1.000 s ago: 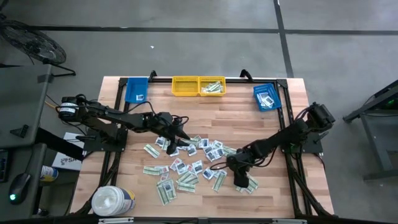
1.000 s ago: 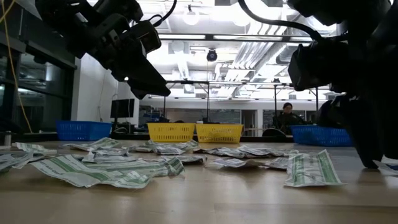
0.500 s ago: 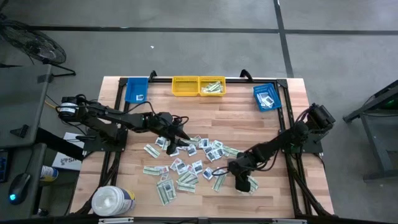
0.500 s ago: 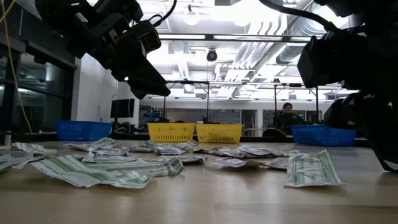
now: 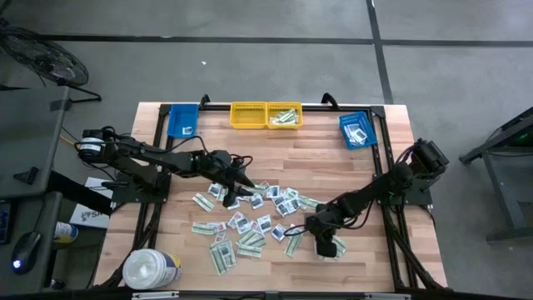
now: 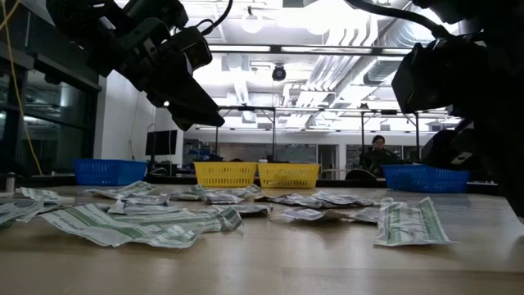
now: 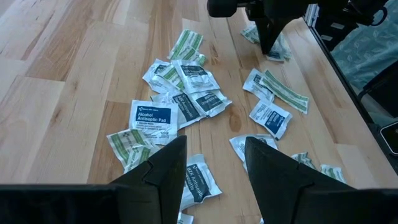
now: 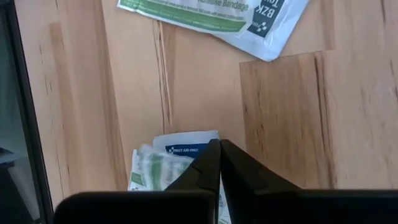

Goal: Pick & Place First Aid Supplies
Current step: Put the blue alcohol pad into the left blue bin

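Observation:
The first aid supplies (image 5: pixel 258 212), flat white packets with blue marks and green-white strips, lie scattered on the wooden table (image 5: pixel 275 158). My left gripper (image 7: pixel 214 168) hangs open above the left part of the pile (image 7: pixel 186 106), holding nothing. My right gripper (image 8: pixel 219 144) is down at the pile's near right end (image 5: pixel 327 247), shut at a white packet with a blue mark (image 8: pixel 185 148). That packet lies on green-white ones (image 8: pixel 149 171). A long bandage packet (image 8: pixel 211 15) lies just beyond. My right gripper has its two fingertips (image 8: pixel 211 155) closed together at the blue-marked packet's edge, by its corner (image 8: pixel 208 135). The fingers come from above, slanting down. The packet lies flat on the table and on the packets under it. The fingers hide how much of it they have.
Two yellow bins (image 5: pixel 266 115) stand at the far edge, with a blue bin on the left (image 5: pixel 183 119) and another on the right (image 5: pixel 356 130). A white round tub (image 5: pixel 151 268) stands at the near left corner. A person (image 6: pixel 378 147) shows in the room behind.
My right gripper has shut at the packet. A packet by it has shifted; the others have not visibly moved.

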